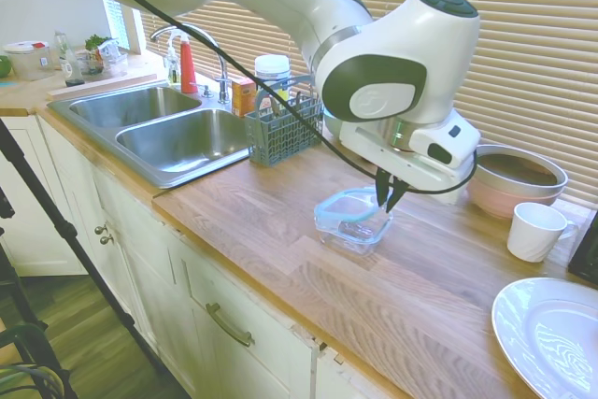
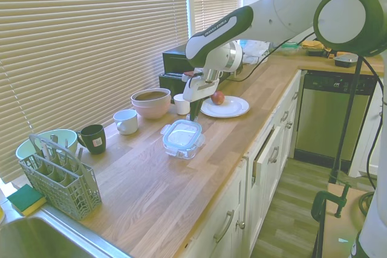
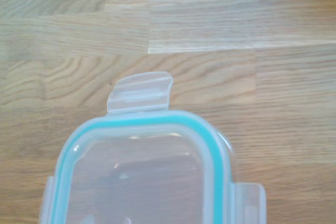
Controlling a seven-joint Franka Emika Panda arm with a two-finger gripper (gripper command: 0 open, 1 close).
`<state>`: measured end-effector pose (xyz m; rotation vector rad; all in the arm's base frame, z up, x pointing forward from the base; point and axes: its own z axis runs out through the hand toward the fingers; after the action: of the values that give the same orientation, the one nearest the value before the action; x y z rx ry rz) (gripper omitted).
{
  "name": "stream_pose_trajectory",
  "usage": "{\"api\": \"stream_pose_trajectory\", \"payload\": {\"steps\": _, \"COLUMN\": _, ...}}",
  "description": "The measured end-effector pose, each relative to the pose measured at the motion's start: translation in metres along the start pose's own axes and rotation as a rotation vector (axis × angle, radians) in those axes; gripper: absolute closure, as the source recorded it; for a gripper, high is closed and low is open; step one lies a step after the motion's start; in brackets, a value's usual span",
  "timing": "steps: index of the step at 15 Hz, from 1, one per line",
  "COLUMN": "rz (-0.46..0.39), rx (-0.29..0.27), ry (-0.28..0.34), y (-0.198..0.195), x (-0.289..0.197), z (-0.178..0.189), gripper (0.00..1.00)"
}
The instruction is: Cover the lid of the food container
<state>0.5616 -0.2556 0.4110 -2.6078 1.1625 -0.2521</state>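
1. Teal-rimmed and clear, the lid (image 1: 350, 206) lay on top of the food container (image 1: 356, 229), which stood on the wooden counter (image 1: 280, 221) between the dish rack (image 1: 282, 124) and the pink bowl (image 1: 512, 178)

2. In the first exterior view the lid looked slightly tilted, not pressed flat all round; the second exterior view showed it covering the dish squarely enough

3. My gripper (image 1: 390, 195) hung at the far edge of the lid, fingers pointing down and close together; whether they pinched the rim or merely touched it, I could not tell

4. The wrist view showed one snap tab (image 3: 140, 93) sticking out flat over the wood, and another at the side, so neither seemed to be folded down

5. I judged the placing step as nearly done, with the seating still in doubt

6. The next move, as I saw it, called for letting go cleanly if I held anything, then a gentle push straight down near the middle, so the rim would settle without the glass sliding toward the white mug (image 1: 537, 230) or the plate (image 1: 551, 334)
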Motion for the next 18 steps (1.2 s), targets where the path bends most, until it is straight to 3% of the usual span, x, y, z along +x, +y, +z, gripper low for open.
{"api": "stream_pose_trajectory", "payload": {"steps": 4, "rz": 0.017, "rx": -0.017, "ry": -0.013, "y": 0.012, "x": 0.008, "z": 0.014, "gripper": 1.00}}
{"api": "stream_pose_trajectory", "payload": {"steps": 13, "rz": -0.020, "rx": -0.072, "ry": -0.026, "y": -0.003, "x": 0.036, "z": 0.037, "gripper": 1.00}}
{"api": "stream_pose_trajectory", "payload": {"steps": 14, "rz": -0.025, "rx": -0.079, "ry": -0.027, "y": -0.003, "x": 0.036, "z": 0.037, "gripper": 0.00}}
{"api": "stream_pose_trajectory", "payload": {"steps": 18, "rz": -0.038, "rx": -0.102, "ry": -0.041, "y": -0.002, "x": 0.037, "z": 0.035, "gripper": 0.00}}
